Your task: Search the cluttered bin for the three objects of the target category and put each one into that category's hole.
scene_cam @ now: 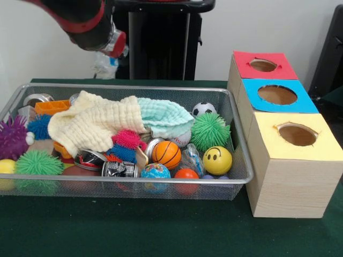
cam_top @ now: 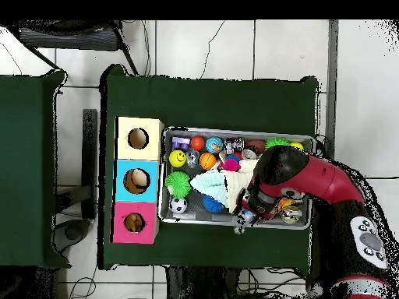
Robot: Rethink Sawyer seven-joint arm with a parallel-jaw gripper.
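The silver wire-mesh bin (scene_cam: 134, 87) fills the table's left and also shows in the overhead view (cam_top: 234, 131). It holds several balls, among them a basketball (scene_cam: 166, 153), a yellow smiley ball (scene_cam: 217, 160), a soccer ball (scene_cam: 203, 109) and a green spiky ball (scene_cam: 209, 131). A cream cloth (scene_cam: 91, 126) and a mint cloth (scene_cam: 163, 118) cover the middle. The red-surrounded hole (scene_cam: 263, 65) is in the farthest box and also shows in the overhead view (cam_top: 133, 223). My gripper (scene_cam: 107, 61) hangs above the bin's far rim, on the robot's side (cam_top: 243, 220). Whether it is open or shut is unclear.
Three pale wooden boxes stand in a row right of the bin: red, then blue-surrounded hole (scene_cam: 277, 95), then yellow-surrounded hole (scene_cam: 297, 134). Crushed cans (scene_cam: 119, 169), an orange block (scene_cam: 52, 107), and purple (scene_cam: 12, 136) and green (scene_cam: 38, 162) spiky balls crowd the bin's left.
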